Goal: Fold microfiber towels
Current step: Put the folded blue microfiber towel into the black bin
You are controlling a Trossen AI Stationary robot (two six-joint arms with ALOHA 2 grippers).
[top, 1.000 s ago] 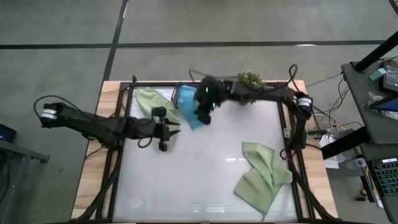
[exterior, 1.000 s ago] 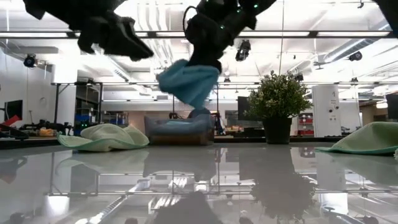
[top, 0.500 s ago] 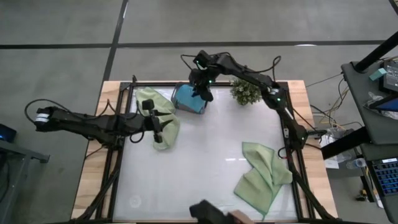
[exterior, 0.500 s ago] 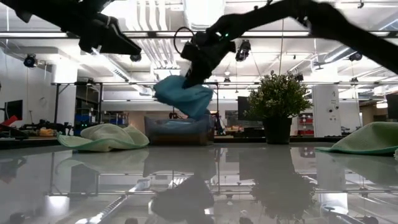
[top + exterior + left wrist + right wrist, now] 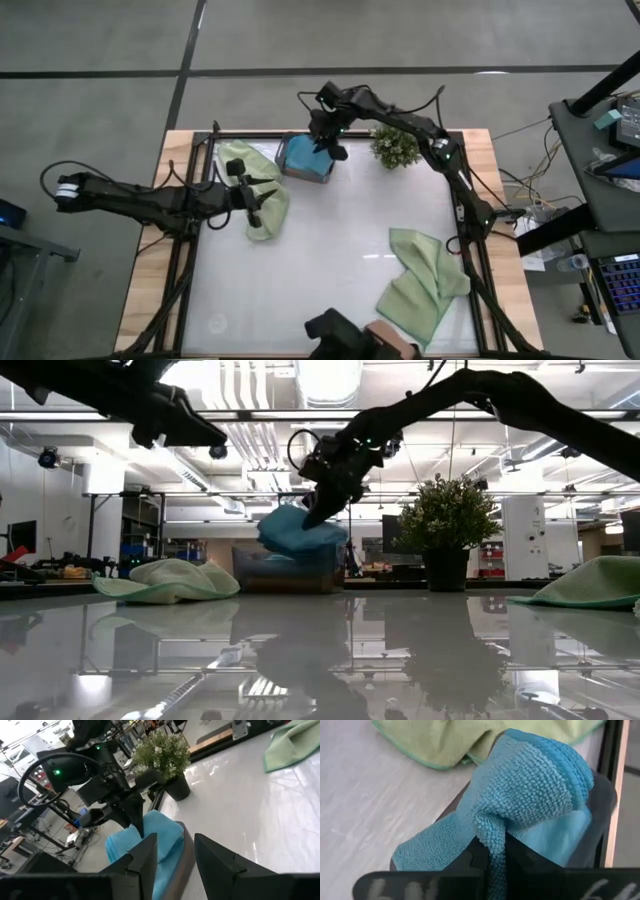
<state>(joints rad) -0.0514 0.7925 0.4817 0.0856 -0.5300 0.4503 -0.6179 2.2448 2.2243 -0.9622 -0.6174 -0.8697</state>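
Observation:
A teal-blue towel [image 5: 303, 158] lies bunched on the dark tray [image 5: 603, 795] at the table's far edge, and my right gripper [image 5: 326, 141] is shut on it from above. One sage green towel [image 5: 268, 200] lies crumpled at the far left. My left gripper [image 5: 175, 862] hovers open over it, holding nothing. A second green towel [image 5: 425, 285] lies spread at the near right. In the low view the blue towel [image 5: 300, 530] sits under my right gripper [image 5: 322, 500]. My right gripper pinches a bunched-up fold [image 5: 492, 832] of the teal-blue towel between its two fingers. The fingers come slanting down from above toward the left. The towel sags below the fingers, and its lower part [image 5: 430, 850] rests on the tray.
A potted plant [image 5: 395, 148] stands just right of the tray. A dark object and a person's hand [image 5: 375, 345] show at the table's near edge. The glossy middle of the table [image 5: 330, 250] is bare.
My right gripper has carried the teal-blue towel toward the far edge and down, rolling its wrist; the towel hung clear before and now rests on the tray. My left gripper has drawn back a little toward the left. A dark object and a hand have come in at the near edge.

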